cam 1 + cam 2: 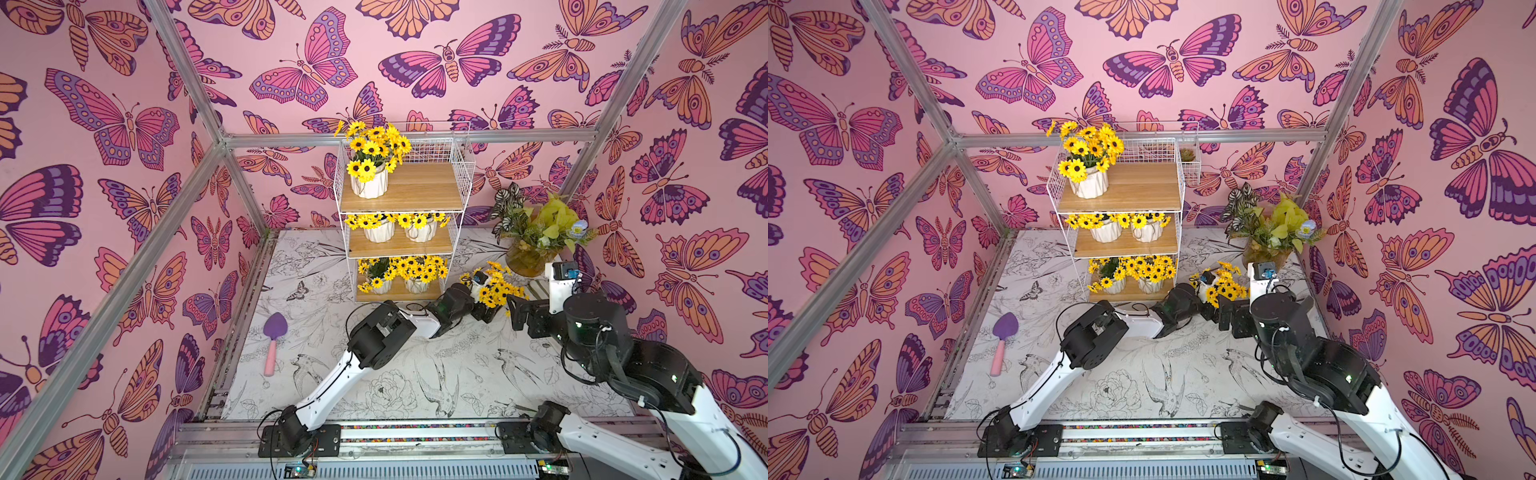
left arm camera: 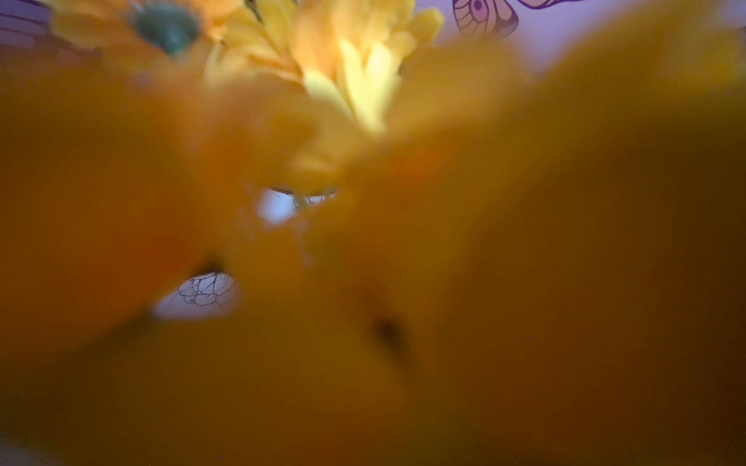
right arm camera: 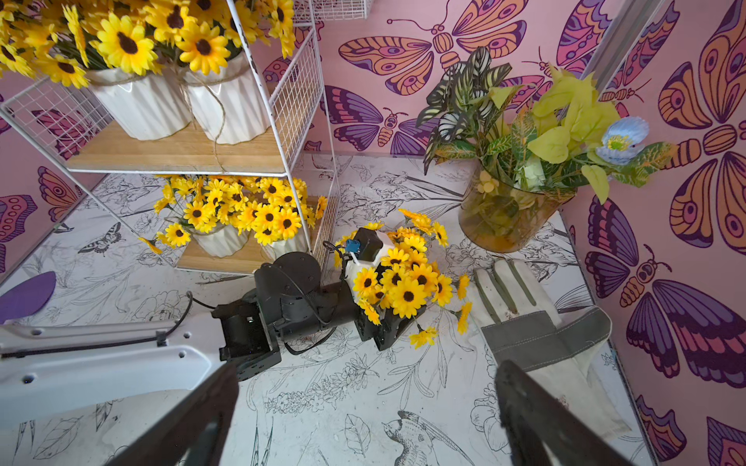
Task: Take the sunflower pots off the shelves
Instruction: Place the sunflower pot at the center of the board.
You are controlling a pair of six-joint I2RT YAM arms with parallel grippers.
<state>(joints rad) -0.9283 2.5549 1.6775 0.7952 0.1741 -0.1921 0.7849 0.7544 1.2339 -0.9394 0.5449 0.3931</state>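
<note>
On the near part of the bird-and-flower printed table (image 1: 395, 374), two robot arms reach away from their base. The right gripper (image 3: 367, 371) hangs above the table, its two dark fingers (image 3: 193, 411) spread wide with nothing between them. Just beyond it, the left gripper (image 1: 485, 311) sits low over the table, buried under a loose sunflower bunch (image 1: 496, 286). The pot beneath these flowers is hidden, and the left wrist view shows only blurred yellow petals, so it is impossible to tell whether that claw is closed on anything. This bunch is off the shelves, just beside the right end of the bottom board. A grey and white work glove (image 3: 537, 335) lies flat next to it on the right. Well apart on the left lies a purple trowel (image 1: 271, 349) with a pink handle. Farther back stand the shelves (image 1: 415, 191), a white wire rack with three wooden boards. Five sunflower pots (image 1: 379, 235) stand on it: two on the bottom board, two on the middle, and one at the left end of the top. In the far right corner stands an amber glass vase (image 1: 525, 259) of patterned leaves.
</note>
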